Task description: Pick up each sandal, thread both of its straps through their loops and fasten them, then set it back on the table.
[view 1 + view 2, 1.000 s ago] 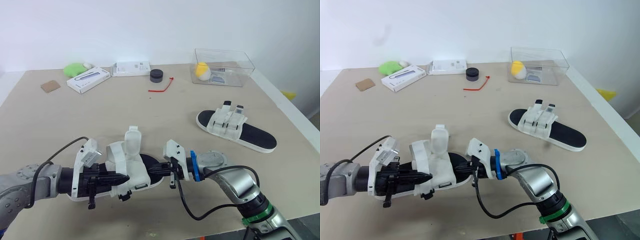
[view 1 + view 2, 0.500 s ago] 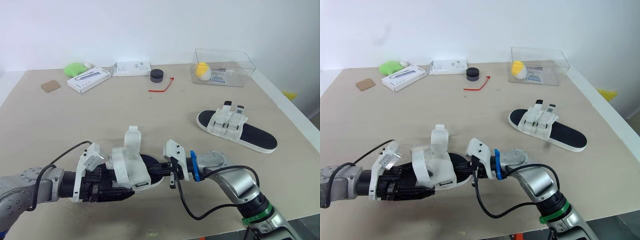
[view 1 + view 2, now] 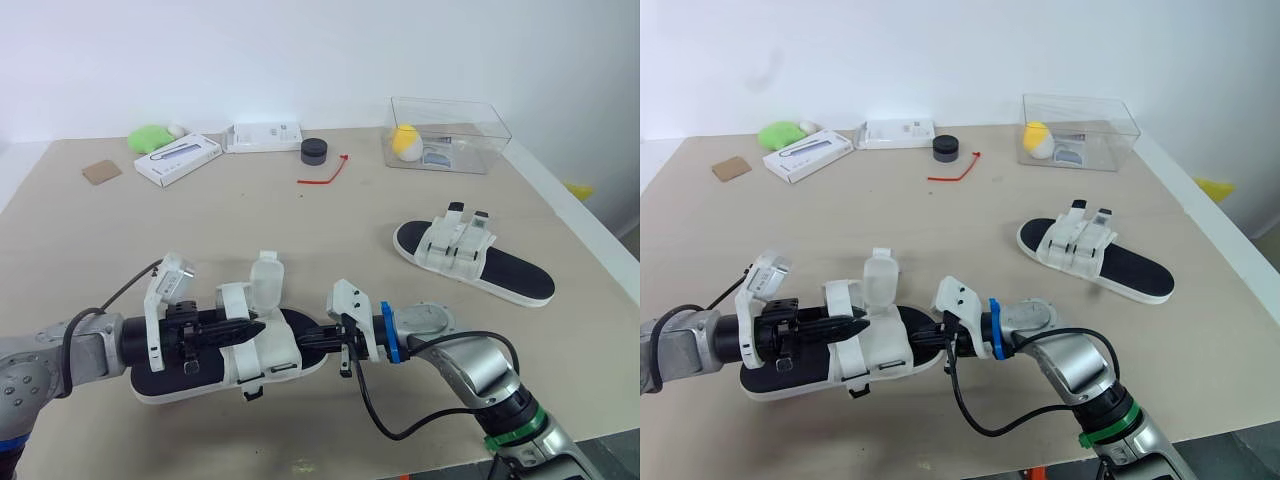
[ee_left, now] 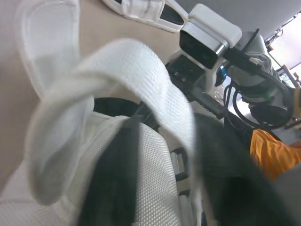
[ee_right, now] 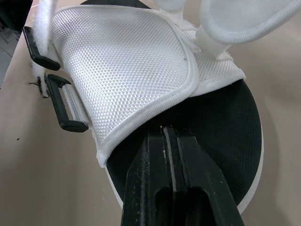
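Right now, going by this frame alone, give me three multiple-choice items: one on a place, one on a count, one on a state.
1. Where is the yellow ball? A) in the clear plastic box B) on a sandal C) on the floor
2. How many black-soled, white-strapped sandals are on the table? A) one B) two C) three
3. How is the right gripper? A) spread wide B) shut C) half open

Answers:
1 A: the ball sits inside the box's walls.
2 B: a near sandal lies between the arms, and a far sandal lies to the right.
3 B: its fingers lie together over the near sandal's black footbed.
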